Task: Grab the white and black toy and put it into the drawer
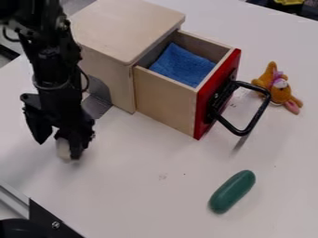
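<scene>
While your claw point(59, 149) is standing wide, the white toy point(63, 149) is sitting between its fingers, near the wooden cabinet point(121, 28). You are needing even centring, since one finger is lying closer, then firm closing and a straight lift. Its visible long axis is running roughly up-down in view; you are not seeing which end is facing forward.

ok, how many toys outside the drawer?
3: orange plush right of the drawer handle, green oblong toy at lower right, white toy at the pincer. More may be hidden behind the box.
</scene>
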Controlling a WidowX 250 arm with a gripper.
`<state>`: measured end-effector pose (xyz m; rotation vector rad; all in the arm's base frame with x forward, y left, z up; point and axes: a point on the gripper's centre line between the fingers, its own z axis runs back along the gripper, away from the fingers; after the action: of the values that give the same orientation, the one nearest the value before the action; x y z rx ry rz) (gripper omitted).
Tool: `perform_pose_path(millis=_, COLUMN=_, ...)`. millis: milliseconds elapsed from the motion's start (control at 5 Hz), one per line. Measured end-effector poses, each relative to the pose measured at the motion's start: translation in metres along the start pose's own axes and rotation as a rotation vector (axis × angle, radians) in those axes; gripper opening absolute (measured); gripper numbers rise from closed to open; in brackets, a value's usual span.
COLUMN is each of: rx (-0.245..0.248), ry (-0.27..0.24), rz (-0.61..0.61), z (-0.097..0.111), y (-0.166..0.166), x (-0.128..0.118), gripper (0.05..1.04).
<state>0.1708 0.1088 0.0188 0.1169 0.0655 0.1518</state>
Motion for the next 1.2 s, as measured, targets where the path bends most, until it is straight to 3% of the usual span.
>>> perform_pose_path(millis=400, rx=0.001, ry=0.05, rz=0.035, z=-0.019, y=-0.001, x=0.0, gripper=0.967)
perform_pose_path(millis=600, rx=-0.006, ry=0.04, rz=0.044, z=-0.02, y=-0.002, x=0.002, gripper=0.694)
perform_pose_path(millis=800, rx=-0.013, ry=0.036, rz=0.045, z=-0.019, y=-0.003, x=0.002, gripper=0.543)
perform_pose_path(millis=1000, rx=-0.01, ry=0.016, rz=0.058, z=-0.011, y=-0.005, x=-0.005, gripper=0.497)
perform_pose_path(millis=1200, rx=-0.051, ry=0.013, rz=0.072, z=0.018, y=-0.013, x=-0.011, gripper=0.496)
